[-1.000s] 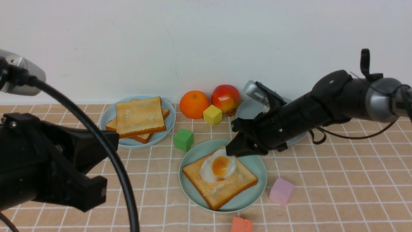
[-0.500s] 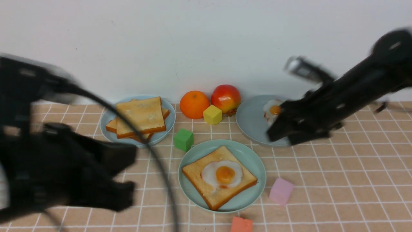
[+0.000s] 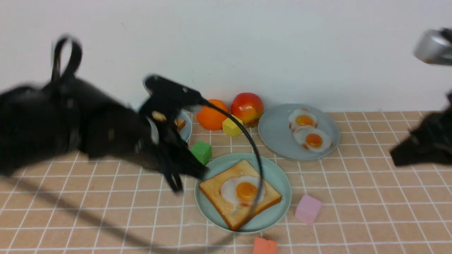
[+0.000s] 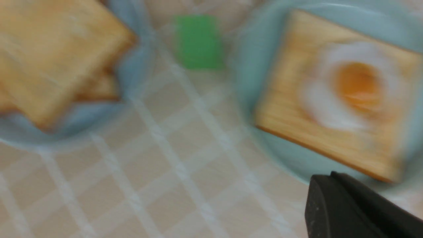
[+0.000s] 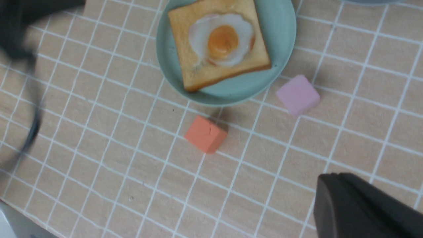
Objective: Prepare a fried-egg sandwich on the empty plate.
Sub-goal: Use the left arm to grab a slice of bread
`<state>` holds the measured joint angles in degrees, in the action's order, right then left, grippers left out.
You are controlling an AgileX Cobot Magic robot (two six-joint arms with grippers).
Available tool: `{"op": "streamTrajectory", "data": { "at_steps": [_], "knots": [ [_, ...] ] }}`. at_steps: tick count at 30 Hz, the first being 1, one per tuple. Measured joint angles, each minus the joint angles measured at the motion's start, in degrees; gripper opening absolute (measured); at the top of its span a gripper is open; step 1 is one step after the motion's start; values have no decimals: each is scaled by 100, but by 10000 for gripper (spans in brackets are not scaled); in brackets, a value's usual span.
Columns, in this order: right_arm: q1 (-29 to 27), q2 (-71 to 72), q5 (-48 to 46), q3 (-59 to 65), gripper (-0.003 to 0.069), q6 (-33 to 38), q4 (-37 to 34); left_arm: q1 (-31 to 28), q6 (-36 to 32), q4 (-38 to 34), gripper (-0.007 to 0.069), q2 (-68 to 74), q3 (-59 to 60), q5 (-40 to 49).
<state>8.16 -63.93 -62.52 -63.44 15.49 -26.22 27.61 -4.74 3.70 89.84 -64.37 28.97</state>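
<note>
The fried egg (image 3: 243,191) is lying on the lower toast slice (image 3: 219,184), inside the round green plate (image 3: 276,213), and the sandwich appears to be waiting only for its top. The spare toast slices (image 4: 59,49) are resting stacked on a pale blue plate (image 4: 99,122), beyond the green block (image 3: 201,152). The left gripper (image 3: 187,183) is hanging above the gap between those two plates, blurred by motion, its jaws closed together with nothing between them. The right gripper (image 3: 395,162), off to the side, is likewise keeping its jaws together, empty. Capping the egg is probably the step in hand: the left jaws want to open before dropping over the uppermost slice, pinching it by opposite crusts, lightly, so that the slices beneath are not dragging along. Carrying it level, matching the lower slice's slant and releasing it low should keep the egg from sliding off-centre.
</note>
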Motion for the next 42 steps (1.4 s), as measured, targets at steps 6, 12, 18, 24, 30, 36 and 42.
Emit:
{"op": "streamTrajectory", "data": {
  "at_steps": [6, 12, 18, 24, 30, 36, 42],
  "knots": [
    [0, 1248, 482, 719, -3, 64, -34, -1191, -3215, -1487, -13, 1103, -1213, 895],
    [0, 2028, 792, 1157, 0, 85, -40, -1756, -4552, -1997, 20, 2145, -2256, 1401],
    [0, 2157, 779, 1206, 1, 85, -41, -1800, -4983, -1834, 245, 2529, -2514, 988],
    [0, 2157, 799, 1218, 2, 85, -149, -1800, -5714, -1819, 386, 2805, -2525, 620],
    [0, 2157, 799, 1218, 4, 85, -326, -1800, -5791, -1819, 379, 3134, -2532, 179],
    [0, 2157, 799, 1224, 7, 85, -426, -1800, -5796, -1825, 327, 3270, -2555, 76],
    [0, 2157, 799, 1224, 8, 85, -648, -1783, -5802, -1825, 158, 3252, -2561, 97]
  ]
}}
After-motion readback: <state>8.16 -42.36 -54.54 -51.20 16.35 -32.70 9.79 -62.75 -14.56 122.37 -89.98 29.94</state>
